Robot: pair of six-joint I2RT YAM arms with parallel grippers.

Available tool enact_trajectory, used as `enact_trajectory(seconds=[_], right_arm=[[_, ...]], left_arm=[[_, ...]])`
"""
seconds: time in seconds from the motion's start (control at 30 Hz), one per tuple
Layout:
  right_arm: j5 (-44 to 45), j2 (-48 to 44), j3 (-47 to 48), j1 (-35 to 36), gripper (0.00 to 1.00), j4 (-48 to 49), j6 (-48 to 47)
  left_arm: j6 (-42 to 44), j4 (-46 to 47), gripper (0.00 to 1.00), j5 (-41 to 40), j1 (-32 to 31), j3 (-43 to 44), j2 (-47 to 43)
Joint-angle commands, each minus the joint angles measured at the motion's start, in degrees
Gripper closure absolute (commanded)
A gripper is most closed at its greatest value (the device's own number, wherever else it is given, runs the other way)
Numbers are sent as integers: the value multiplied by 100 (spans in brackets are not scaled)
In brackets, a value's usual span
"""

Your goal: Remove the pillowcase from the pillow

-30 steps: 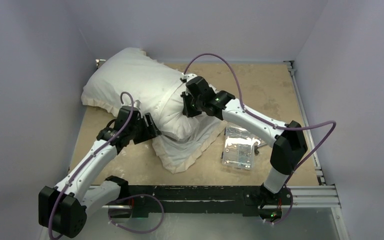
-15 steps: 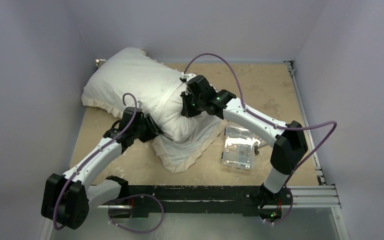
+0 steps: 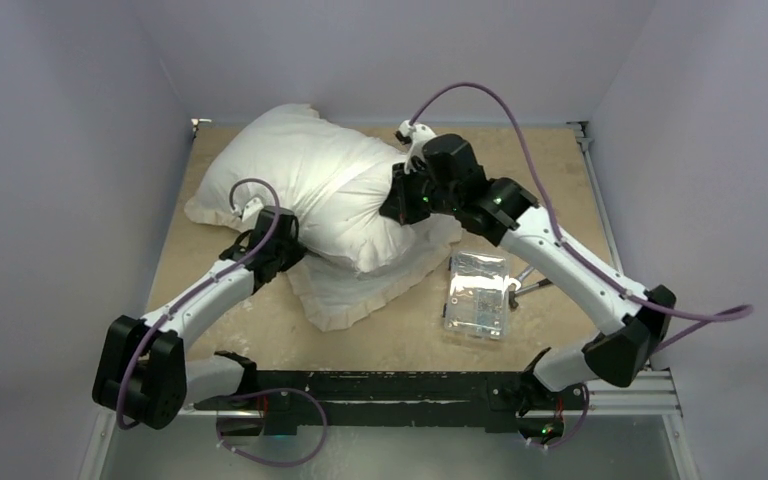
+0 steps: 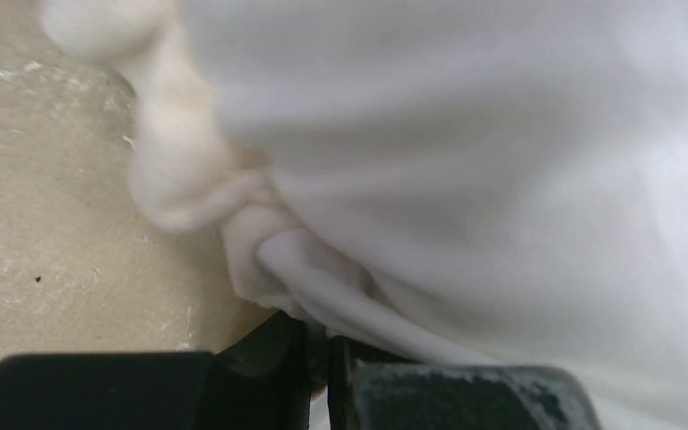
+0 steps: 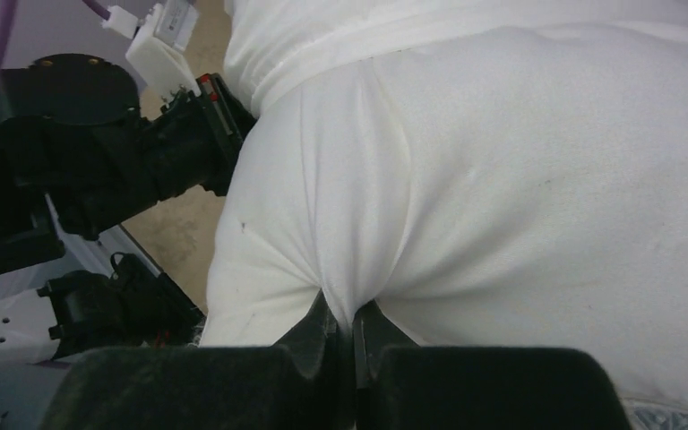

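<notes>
Top external view: the pillowcase (image 3: 280, 170) lies white side up in the far-left corner of the surface (image 3: 550, 190). Its cream frill touches the left edge, and a loose frilled flap is spread toward the near edge. The pillow (image 3: 370, 240) is mostly inside. Only one plump end bulges out of the opening, near the middle of the surface.

The right claw (image 3: 403, 200) is pressed together on a fold of that bare, speckled pillow fabric. The left claw (image 3: 285, 250) is closed on a bunched bit of the case's frilled edge, on the side toward the left edge.

As a judgement, the task is at an early-to-middle stage. Both grips are set and the mouth is open, but most of the pillow has yet to be drawn out.

Room is uneven. Walls stand close along the left and far edges, so the case has little room to slide that way. The right half of the surface is bare up to the far-right corner, which looks like the free direction for pulling the pillow. A clear plastic box (image 3: 477, 293) sits toward the near edge, just beside the flap. A low sweep to the right could catch it.
</notes>
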Motion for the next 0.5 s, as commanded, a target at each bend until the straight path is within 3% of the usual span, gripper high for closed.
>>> enact_trajectory(seconds=[0.0, 0.2, 0.3, 0.47], right_arm=[[-181, -1156, 388, -279, 100, 377, -101], [-759, -1908, 259, -353, 100, 243, -523], [-1340, -2142, -156, -352, 100, 202, -652], [-2503, -2089, -1408, -350, 100, 684, -423]], left_arm=[[-519, -203, 100, -1448, 99, 205, 337], [-476, -49, 100, -1699, 646, 990, 967], [-284, 115, 100, -1154, 1023, 1428, 1483], [484, 338, 100, -282, 1092, 2117, 2230]])
